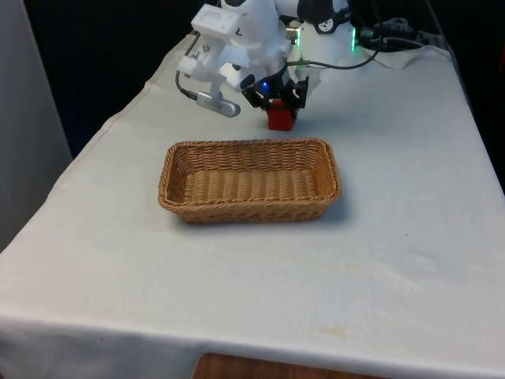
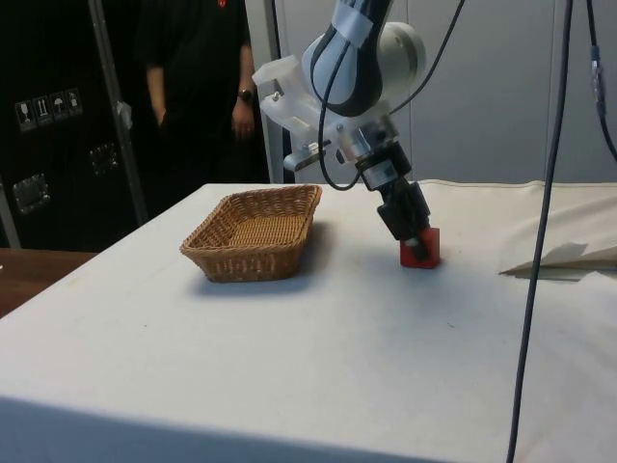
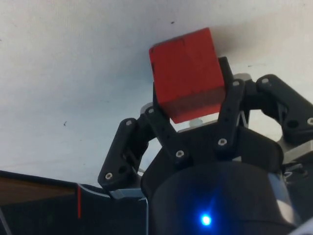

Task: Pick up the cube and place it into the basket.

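Front view first: the gripper (image 1: 275, 97) is low over the table (image 1: 410, 237) toward its far end, its black fingers closed around the red cube (image 1: 281, 118), which sits on or just above the cloth, just beyond the far long rim of the wicker basket (image 1: 249, 180). The basket lies near the middle of the table, its long sides running across, with broad bare cloth toward the near edge and on both sides. Side view: the gripper (image 2: 413, 237) comes down tilted and clamps the cube (image 2: 422, 251) at the cloth, beside the basket (image 2: 253, 233) but apart from it, a strip of bare cloth between them; a person (image 2: 193, 87) in dark clothes stands beyond the table's end. Wrist view: the cube (image 3: 187, 73) is a plain red block with sharp edges, turned slightly askew, gripped on two opposite faces by the fingers (image 3: 161, 127) against the white cloth.
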You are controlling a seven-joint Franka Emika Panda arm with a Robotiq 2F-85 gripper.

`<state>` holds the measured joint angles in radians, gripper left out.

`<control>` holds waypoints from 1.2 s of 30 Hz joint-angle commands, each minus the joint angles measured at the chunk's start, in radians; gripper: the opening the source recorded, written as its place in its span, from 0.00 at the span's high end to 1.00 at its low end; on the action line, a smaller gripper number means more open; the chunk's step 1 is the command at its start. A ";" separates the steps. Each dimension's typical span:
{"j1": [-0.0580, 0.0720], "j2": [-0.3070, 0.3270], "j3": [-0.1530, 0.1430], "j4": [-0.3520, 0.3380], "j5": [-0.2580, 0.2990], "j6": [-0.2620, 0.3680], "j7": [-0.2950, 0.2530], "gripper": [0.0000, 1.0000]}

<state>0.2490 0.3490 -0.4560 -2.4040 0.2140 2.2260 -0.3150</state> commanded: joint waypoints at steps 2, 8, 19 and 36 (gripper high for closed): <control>0.003 -0.017 -0.005 0.010 -0.004 -0.016 0.012 0.97; 0.004 -0.054 -0.012 0.028 -0.012 -0.055 0.029 0.97; 0.002 -0.102 -0.015 0.079 -0.015 -0.125 0.062 0.97; 0.001 -0.114 -0.014 0.202 -0.008 -0.223 0.101 0.97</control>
<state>0.2490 0.2370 -0.4690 -2.2000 0.2060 2.0050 -0.2180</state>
